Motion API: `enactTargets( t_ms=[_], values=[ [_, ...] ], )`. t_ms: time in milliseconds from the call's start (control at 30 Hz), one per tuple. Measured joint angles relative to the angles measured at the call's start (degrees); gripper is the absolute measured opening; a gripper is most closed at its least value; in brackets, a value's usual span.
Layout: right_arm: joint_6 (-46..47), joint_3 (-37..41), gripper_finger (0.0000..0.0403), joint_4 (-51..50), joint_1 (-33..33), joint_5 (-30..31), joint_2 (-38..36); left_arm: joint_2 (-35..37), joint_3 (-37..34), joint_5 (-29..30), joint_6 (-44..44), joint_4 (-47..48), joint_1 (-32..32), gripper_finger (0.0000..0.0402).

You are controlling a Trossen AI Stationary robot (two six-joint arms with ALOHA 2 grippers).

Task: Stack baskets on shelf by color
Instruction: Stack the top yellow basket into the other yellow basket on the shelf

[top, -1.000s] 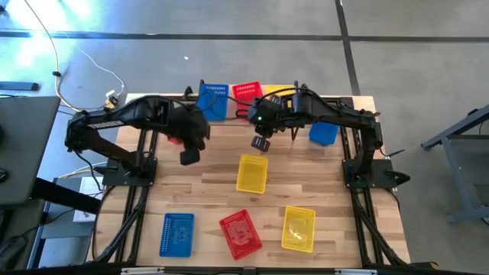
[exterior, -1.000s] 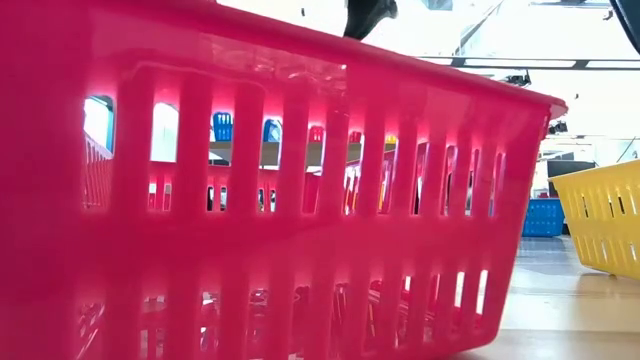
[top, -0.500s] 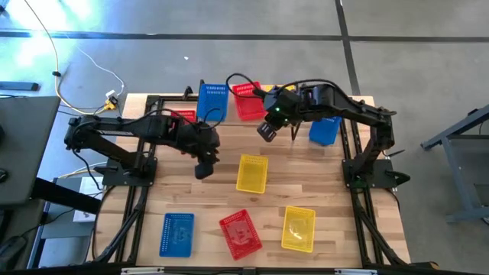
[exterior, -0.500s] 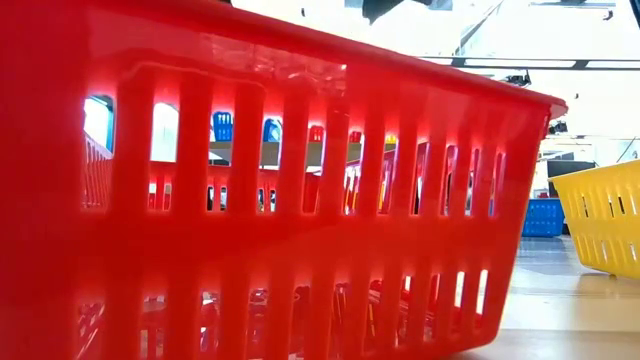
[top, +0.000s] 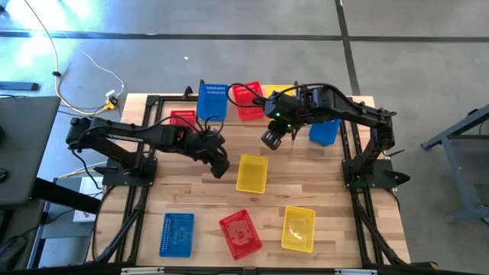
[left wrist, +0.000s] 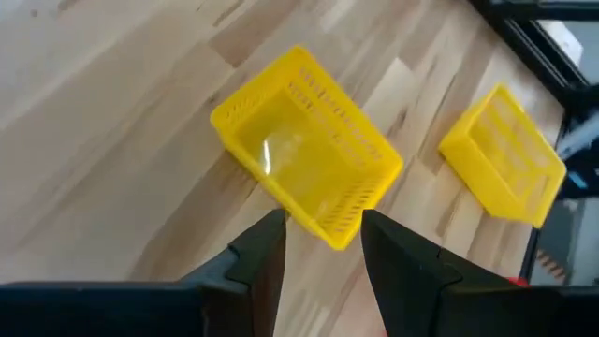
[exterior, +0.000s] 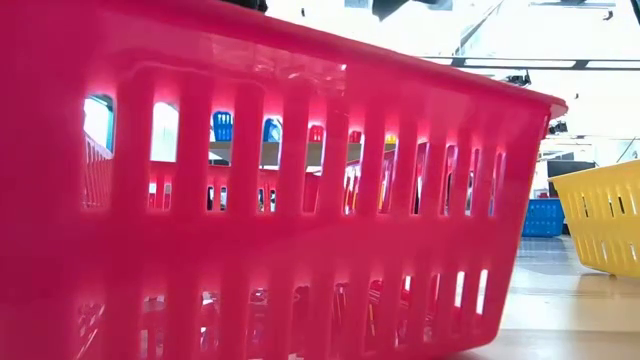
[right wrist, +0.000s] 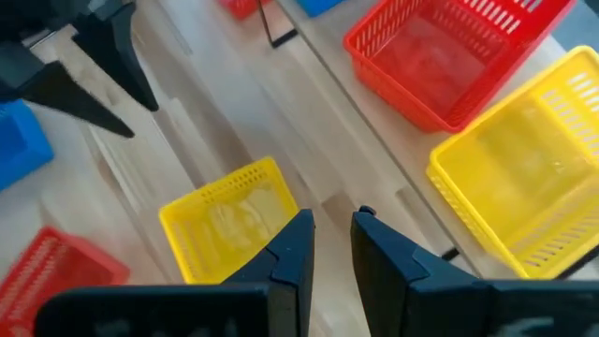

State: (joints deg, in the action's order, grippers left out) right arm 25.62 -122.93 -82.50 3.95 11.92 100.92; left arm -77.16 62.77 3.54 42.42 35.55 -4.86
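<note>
A yellow basket (top: 252,173) (left wrist: 304,145) rests on its base at the middle of the table. My left gripper (top: 220,166) (left wrist: 323,234) is open and hovers just left of it, touching nothing. My right gripper (top: 271,139) (right wrist: 332,234) is open with a narrow gap, above the table in front of the shelf (right wrist: 388,154). On the shelf stand a blue basket (top: 213,101), a red basket (top: 247,101) (right wrist: 449,56) and a yellow basket (right wrist: 524,178).
Near the table's front edge lie a blue basket (top: 177,233), a red basket (top: 241,231) and a yellow basket (top: 298,228). Another blue basket (top: 324,131) sits at the right and a red one (top: 182,118) behind my left arm. A red basket (exterior: 280,200) fills the low view.
My left gripper has moved toward the table's right, closing in on the middle yellow basket. My right arm has risen a little and shifted slightly to the right. No basket has been lifted.
</note>
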Motion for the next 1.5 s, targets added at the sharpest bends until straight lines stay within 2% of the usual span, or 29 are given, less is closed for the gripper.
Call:
enactTargets(
  t_ms=[100,233,533,1000,1333,1500],
  values=[
    [-1.55,0.02,0.0061,-0.18,0.02,0.00,0.00,-0.24,-1.82,2.33,2.84,-3.82,0.00,0.0131],
    [-3.06,0.02,0.0061,-0.22,0.02,-0.27,0.00,-2.14,-2.23,5.32,6.93,-3.42,0.00,0.0131],
    [-5.17,0.07,0.0061,-0.53,0.02,-1.05,0.00,-9.89,-2.19,5.95,9.91,-7.70,0.04,0.0131],
    [-6.61,0.08,0.0061,-0.48,0.02,-1.01,0.00,-20.76,-2.15,1.10,13.93,-13.24,0.02,0.0131],
    [-6.61,0.09,0.0061,-0.44,0.02,-0.96,0.00,-25.71,-2.15,-1.43,14.59,-16.32,0.04,0.0130],
    [-6.52,0.09,0.0061,-0.44,0.02,-0.96,0.00,-26.24,-2.15,-1.34,14.45,-16.48,0.04,0.0100]
  ],
)
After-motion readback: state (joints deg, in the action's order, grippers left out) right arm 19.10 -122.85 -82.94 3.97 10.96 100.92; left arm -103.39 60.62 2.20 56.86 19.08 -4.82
